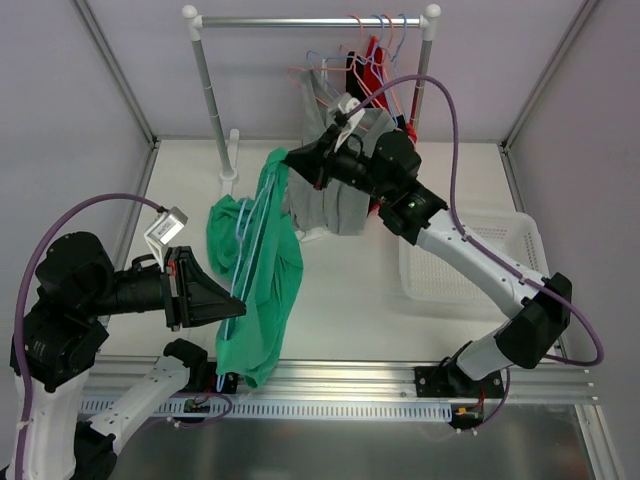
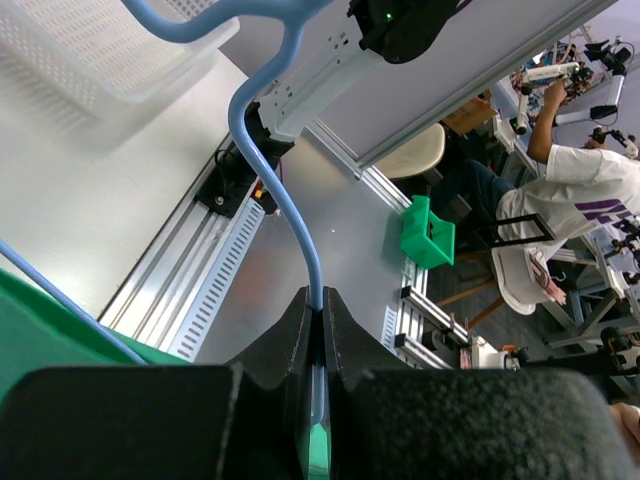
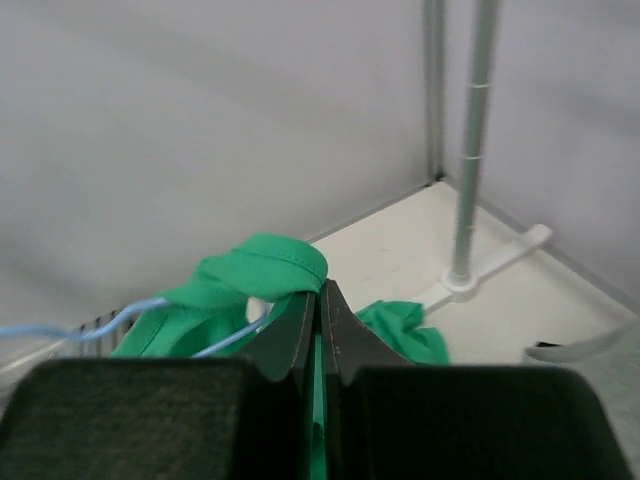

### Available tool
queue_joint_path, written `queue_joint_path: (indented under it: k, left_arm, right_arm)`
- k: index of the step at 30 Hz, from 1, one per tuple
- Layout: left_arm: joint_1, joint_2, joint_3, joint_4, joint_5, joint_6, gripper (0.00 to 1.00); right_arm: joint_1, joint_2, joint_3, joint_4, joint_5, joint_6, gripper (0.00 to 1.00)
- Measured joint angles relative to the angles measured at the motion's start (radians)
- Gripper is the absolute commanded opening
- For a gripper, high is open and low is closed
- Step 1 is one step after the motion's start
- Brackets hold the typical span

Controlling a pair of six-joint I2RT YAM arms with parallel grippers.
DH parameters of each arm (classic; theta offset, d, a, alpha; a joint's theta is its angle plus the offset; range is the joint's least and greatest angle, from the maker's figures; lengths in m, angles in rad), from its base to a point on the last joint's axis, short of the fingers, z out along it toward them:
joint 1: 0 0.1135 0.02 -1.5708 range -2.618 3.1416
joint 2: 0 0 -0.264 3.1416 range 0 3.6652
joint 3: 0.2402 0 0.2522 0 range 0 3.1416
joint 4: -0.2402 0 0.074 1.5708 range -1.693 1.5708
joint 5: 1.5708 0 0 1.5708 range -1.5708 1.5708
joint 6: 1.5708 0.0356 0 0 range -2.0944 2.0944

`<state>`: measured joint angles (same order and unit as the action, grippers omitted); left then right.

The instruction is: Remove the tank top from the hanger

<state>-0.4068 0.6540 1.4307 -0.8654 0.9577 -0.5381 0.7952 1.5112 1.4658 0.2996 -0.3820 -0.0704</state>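
1. The green fabric tank top hangs in the air over the pale worktop, stretched between the two arms. It is still draped on the light blue wire hanger.
2. The left end effector is low on the left side of the garment. In the left wrist view its fingers are pressed together on the hanger's wire, with a patch of green cloth just beside them.
3. The right end effector is at the top of the garment. In the right wrist view it is pinched tight on a folded strap of the tank top, and a bit of the blue wire shows to the left of the cloth.
4. Behind stands the silver metal clothes rack with a grey garment and more hangers on it. A white slatted plastic basket sits on the worktop to the right.
5. Judged step: the separating pull, with one arm anchoring the hanger and the other holding the cloth. The tank top is not yet free.
6. The next move likely calls for the right arm to draw the strap up and off the hanger's shoulder while the left grip holds the wire steady. The main risk is the strap snagging on the wire end.
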Motion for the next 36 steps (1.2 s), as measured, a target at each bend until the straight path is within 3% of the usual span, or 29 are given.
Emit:
queue_joint_path:
  k: [6,11,15,20,28,33,36]
  left_arm:
    - [0.0,0.002,-0.002,0.007,0.025,0.006,0.0]
    - [0.0,0.048,0.116,0.017,0.023,0.013,0.0]
    - [0.0,0.067,0.199,0.14,-0.013,0.019,0.0]
    - [0.0,0.059,0.098,0.461,-0.071,0.031,0.0]
    - [0.0,0.184,-0.09,0.915,-0.371,0.265,0.0]
    - [0.0,0.417,0.157,0.889,-0.471,0.396,0.0]
    - [0.0,0.447,0.19,0.865,-0.463,0.422,0.0]
  right_arm:
    - [-0.132,0.042,0.15,-0.08,0.083,0.072,0.01]
    - [-0.153,0.06,0.215,-0.116,0.085,0.083,0.0]
    - [-0.156,-0.004,0.081,-0.132,0.053,0.085,0.0]
    - [-0.14,-0.209,-0.172,-0.226,0.029,0.069,0.0]
    - [0.031,-0.499,-0.446,-0.296,-0.016,0.028,0.0]
    - [0.205,-0.489,-0.603,-0.317,0.058,0.031,0.0]
    - [0.301,-0.375,-0.616,-0.3,0.103,0.033,0.0]
